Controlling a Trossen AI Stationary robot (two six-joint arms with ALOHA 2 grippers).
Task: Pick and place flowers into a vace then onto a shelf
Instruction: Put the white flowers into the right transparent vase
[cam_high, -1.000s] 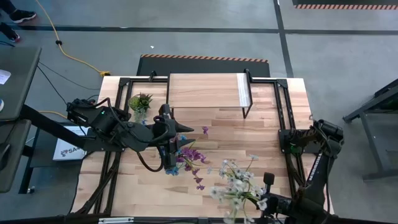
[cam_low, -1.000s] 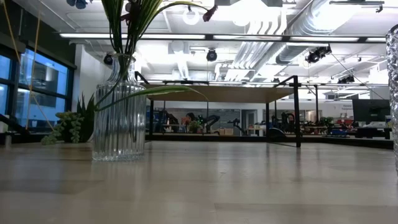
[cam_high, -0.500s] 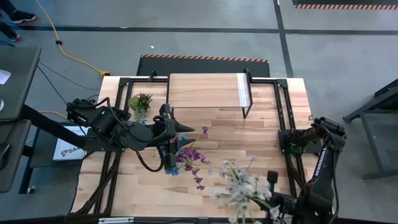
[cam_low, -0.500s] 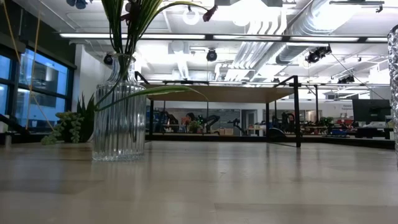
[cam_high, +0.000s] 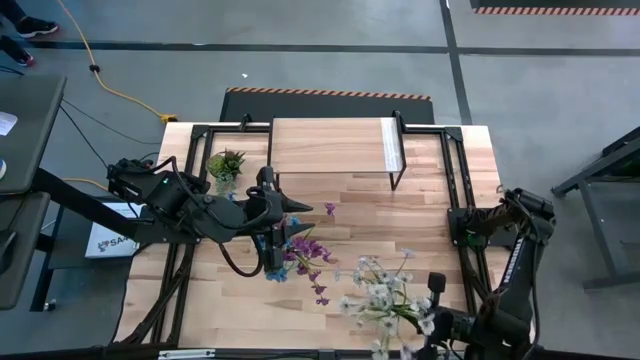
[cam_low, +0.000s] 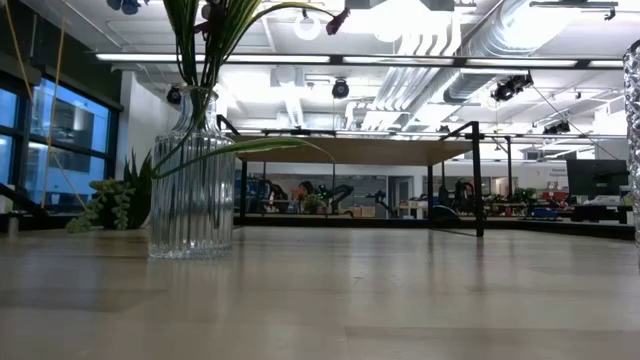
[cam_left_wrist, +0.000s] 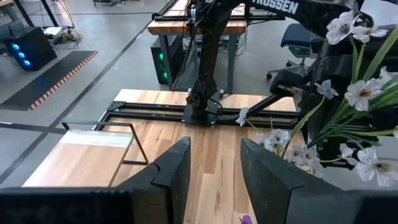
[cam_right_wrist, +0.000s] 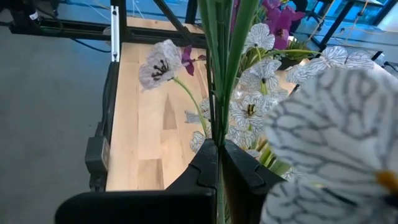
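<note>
Clamping green stems, the right gripper (cam_right_wrist: 216, 163) holds its jaws together on one white-flower spray (cam_high: 385, 300) at the table's (cam_high: 420, 215) near edge. One purple-blue bunch (cam_high: 305, 255) fills a vase (cam_low: 192, 185) beneath the left gripper's (cam_left_wrist: 214, 168) parted, empty jaws. One shelf (cam_high: 330, 148) stands farthest.

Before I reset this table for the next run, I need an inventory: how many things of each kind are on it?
Flower bunches: 2 (purple-blue bunch, white bunch)
Glass vase: 1
Potted plant: 1
Shelf: 1
Total: 5
Not counted: a glass sliver at the low view's edge, too cut off to identify.
</note>
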